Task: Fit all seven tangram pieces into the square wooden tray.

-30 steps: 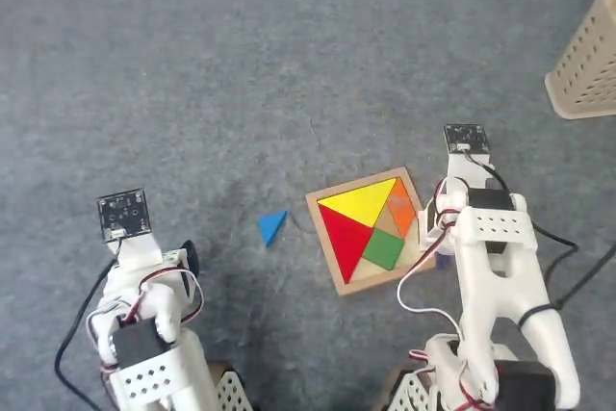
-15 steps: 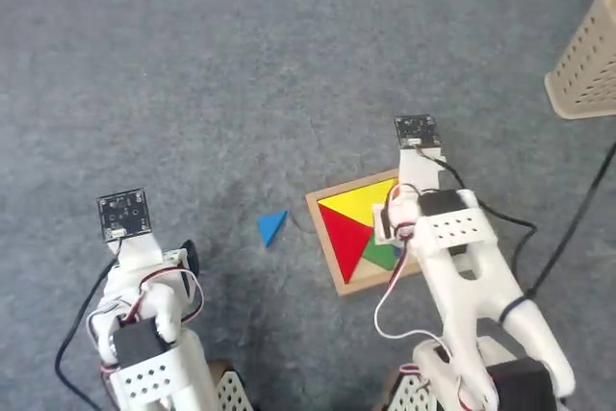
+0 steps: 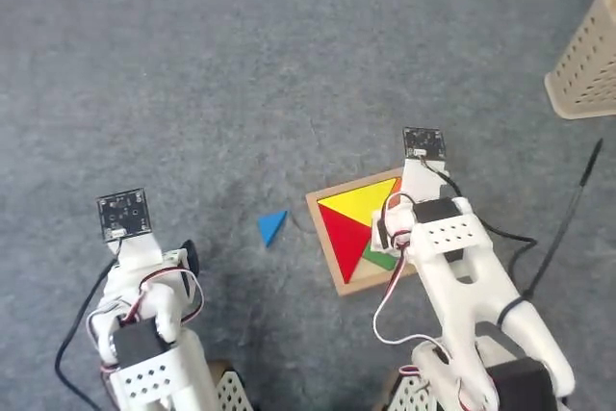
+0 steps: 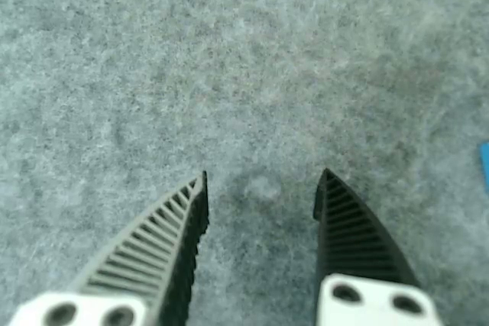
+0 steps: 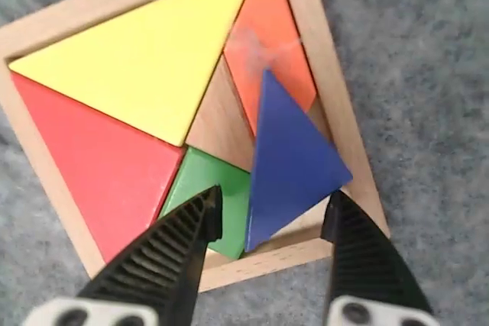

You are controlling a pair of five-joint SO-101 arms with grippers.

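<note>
Over the tray, right gripper: hung with its fingers spread wide, gripping nothing.
Dark blue triangle: lay loose between those fingers, nearer the tips than the palm. It sat on top of the orange piece and the green piece, not seated flat, with one corner out over the tray's rim. Whether either fingertip touched it could not be told.
Tray: sat at about 4 o'clock from the middle of the grey carpet, turned slightly askew.
Seated pieces: yellow triangle toward the tray's 12 o'clock, red triangle toward its 8 o'clock, edge to edge; a patch of bare wood showed beside the yellow one.
Light blue triangle: lay on the carpet at the tray's 9 o'clock, apart from it.
Left gripper: fingers apart, empty, low over bare carpet at the table's 7 o'clock.
Slotted basket: stood at the 2 o'clock edge.
</note>
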